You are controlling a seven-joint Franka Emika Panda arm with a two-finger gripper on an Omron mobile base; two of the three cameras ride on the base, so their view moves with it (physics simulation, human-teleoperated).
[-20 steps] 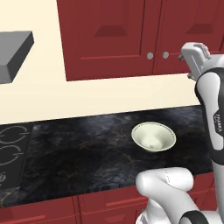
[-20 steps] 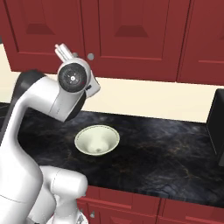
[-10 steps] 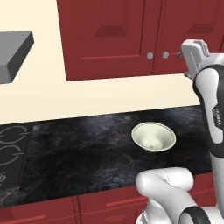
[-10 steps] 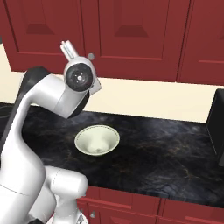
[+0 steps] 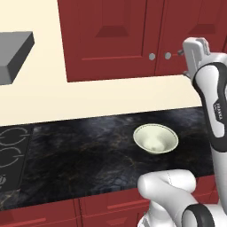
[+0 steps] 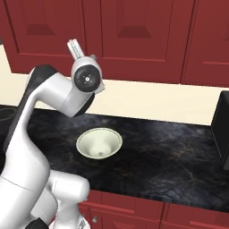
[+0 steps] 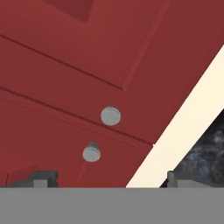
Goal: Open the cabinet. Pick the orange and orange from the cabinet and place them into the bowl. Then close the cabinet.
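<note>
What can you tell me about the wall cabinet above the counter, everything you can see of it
The cabinet is dark red, wood-like, with raised-panel double doors, both shut. Two small round grey knobs sit side by side at the doors' lower inner corners. It hangs on the cream wall above the black counter. The open gripper is raised near the knobs, touching nothing.

One bowl (image 5: pixel 155 138) sits on the dark counter (image 5: pixel 80 150) — a single pale, round dish. Two round grey knobs (image 5: pixel 152 56) show on the wall cabinet (image 5: pixel 111 40), side by side near the lower edge of its two closed doors; the second knob (image 5: pixel 167 56) lies just beside the first. The hand view gives the same count — two knobs (image 7: pixel 110 116). One grey hood (image 5: pixel 13 55) hangs at the left. Two stove rings (image 5: pixel 12 135) are marked at the counter's left end. One robot arm (image 5: pixel 215 111) stands in the scene.
</note>
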